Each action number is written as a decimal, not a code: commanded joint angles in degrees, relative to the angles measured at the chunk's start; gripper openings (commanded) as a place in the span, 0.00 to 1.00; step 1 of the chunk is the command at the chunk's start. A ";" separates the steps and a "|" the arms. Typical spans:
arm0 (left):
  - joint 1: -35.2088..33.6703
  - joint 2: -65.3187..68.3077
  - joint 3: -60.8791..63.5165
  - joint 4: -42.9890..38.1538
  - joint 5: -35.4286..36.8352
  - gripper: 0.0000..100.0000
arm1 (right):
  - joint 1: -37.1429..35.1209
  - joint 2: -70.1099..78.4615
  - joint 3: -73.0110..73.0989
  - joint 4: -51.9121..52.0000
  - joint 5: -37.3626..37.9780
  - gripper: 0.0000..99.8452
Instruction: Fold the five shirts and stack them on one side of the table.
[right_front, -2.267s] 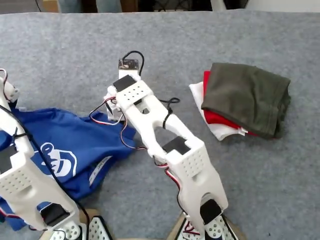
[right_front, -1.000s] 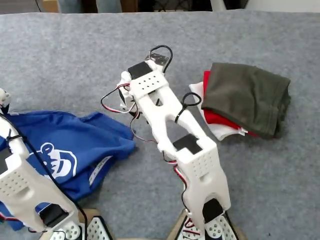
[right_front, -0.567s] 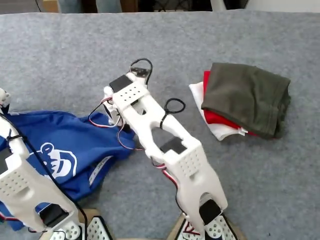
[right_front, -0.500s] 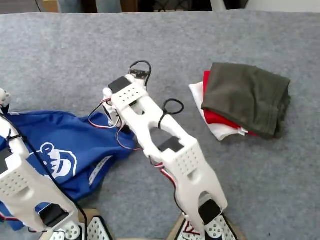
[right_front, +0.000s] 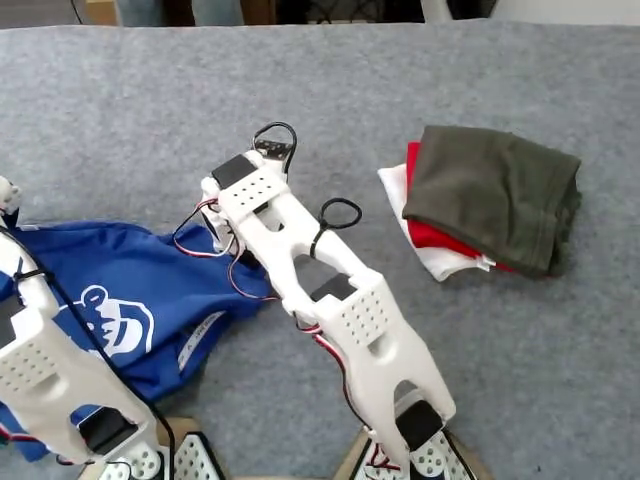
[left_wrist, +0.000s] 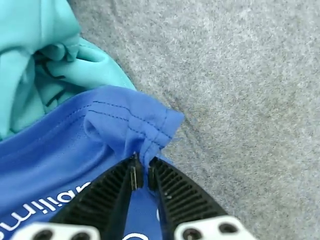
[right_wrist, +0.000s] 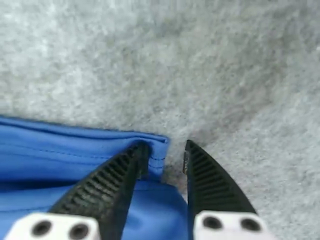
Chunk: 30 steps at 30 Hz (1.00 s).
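Observation:
A blue shirt (right_front: 130, 290) with a white print lies crumpled at the table's left. My left gripper (left_wrist: 141, 167) is shut on a bunched hem corner of the blue shirt (left_wrist: 130, 125), at the shirt's far left end. My right gripper (right_wrist: 165, 147) is open at the blue shirt's (right_wrist: 65, 150) right corner, with one finger on the hem and the other over bare table. The right arm (right_front: 290, 250) stretches from the front edge to that corner. A teal shirt (left_wrist: 35, 55) lies bunched just beyond the blue hem.
A folded stack sits at the right: an olive shirt (right_front: 495, 190) on top, a red shirt (right_front: 430, 235) under it and a white one (right_front: 430, 262) at the bottom. The grey felt table (right_front: 400, 90) lies bare at the back.
My right arm shifted a little and came down at the blue shirt's right corner. The left arm has kept still for the last second.

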 joint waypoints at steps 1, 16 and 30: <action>-0.31 -3.34 -0.22 -0.44 -0.62 0.03 | -1.14 0.31 -1.98 -1.14 -0.70 0.13; 0.22 -3.34 -0.48 -0.26 -0.62 0.03 | 2.64 0.04 -9.71 5.98 4.31 0.01; 14.73 -3.87 -27.65 12.13 -0.53 0.07 | 15.74 -18.51 -29.49 8.62 33.14 0.01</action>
